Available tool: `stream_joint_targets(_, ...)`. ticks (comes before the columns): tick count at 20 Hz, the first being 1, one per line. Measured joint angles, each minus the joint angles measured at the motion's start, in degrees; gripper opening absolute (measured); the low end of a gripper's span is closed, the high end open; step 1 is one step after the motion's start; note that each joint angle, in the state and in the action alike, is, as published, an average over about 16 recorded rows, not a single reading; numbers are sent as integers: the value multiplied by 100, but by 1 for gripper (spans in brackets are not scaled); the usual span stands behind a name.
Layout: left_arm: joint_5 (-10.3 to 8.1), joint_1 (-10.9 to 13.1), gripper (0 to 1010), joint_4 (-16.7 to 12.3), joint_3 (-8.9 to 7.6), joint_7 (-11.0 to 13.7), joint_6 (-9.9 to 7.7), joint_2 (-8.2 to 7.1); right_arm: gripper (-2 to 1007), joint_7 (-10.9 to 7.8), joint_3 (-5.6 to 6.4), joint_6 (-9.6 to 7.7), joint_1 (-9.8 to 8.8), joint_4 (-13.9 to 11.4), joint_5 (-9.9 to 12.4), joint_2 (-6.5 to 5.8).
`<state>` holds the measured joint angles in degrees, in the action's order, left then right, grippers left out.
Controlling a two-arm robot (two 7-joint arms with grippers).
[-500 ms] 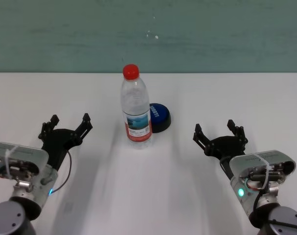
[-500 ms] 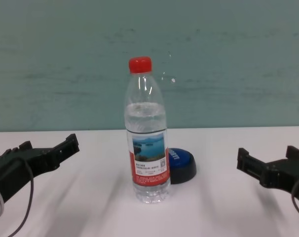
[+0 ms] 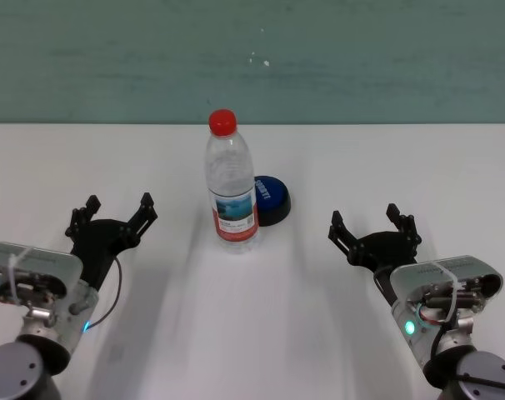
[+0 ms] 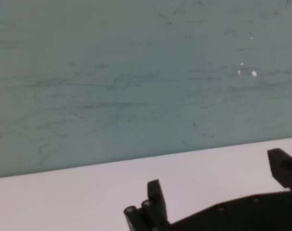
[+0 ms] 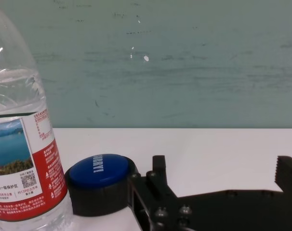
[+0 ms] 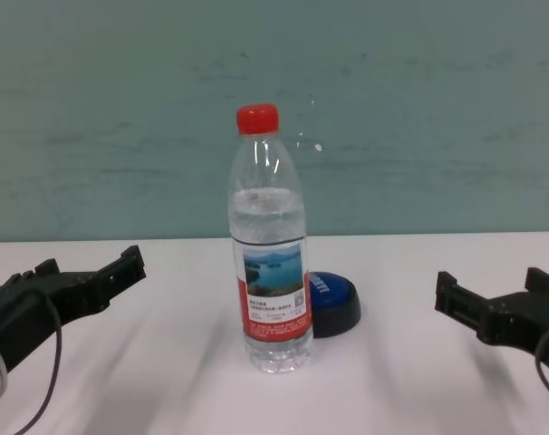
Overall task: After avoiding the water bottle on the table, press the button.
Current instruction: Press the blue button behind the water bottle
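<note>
The bottle (image 3: 232, 185) stands upright on the desk (image 3: 252, 333), directly in front of the button (image 3: 270, 198) and hiding its left part. The button's right side lies exposed, with bare desk between it and the open right end effector (image 3: 374, 227). The open left end effector (image 3: 112, 213) points past the bottle across bare desk.

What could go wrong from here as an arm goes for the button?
The water bottle stands upright directly in front of the button, partly hiding it. A straight reach by the open left gripper could topple it. The open right gripper has a clearer side approach, though its fingers might still clip the bottle.
</note>
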<state>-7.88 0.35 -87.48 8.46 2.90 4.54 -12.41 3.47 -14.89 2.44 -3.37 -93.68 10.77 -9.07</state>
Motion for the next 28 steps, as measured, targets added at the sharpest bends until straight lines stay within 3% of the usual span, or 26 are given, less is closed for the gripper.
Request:
stream_joint_targets(22,11,10,1000,-13,-3,-5,-10,-2,1004,0,0,0,0,0,0,0)
stream_joint_targets(28,147,222,1000,-292,-48,-66,-157,-33,1004,0,0,0,0,0,0,0)
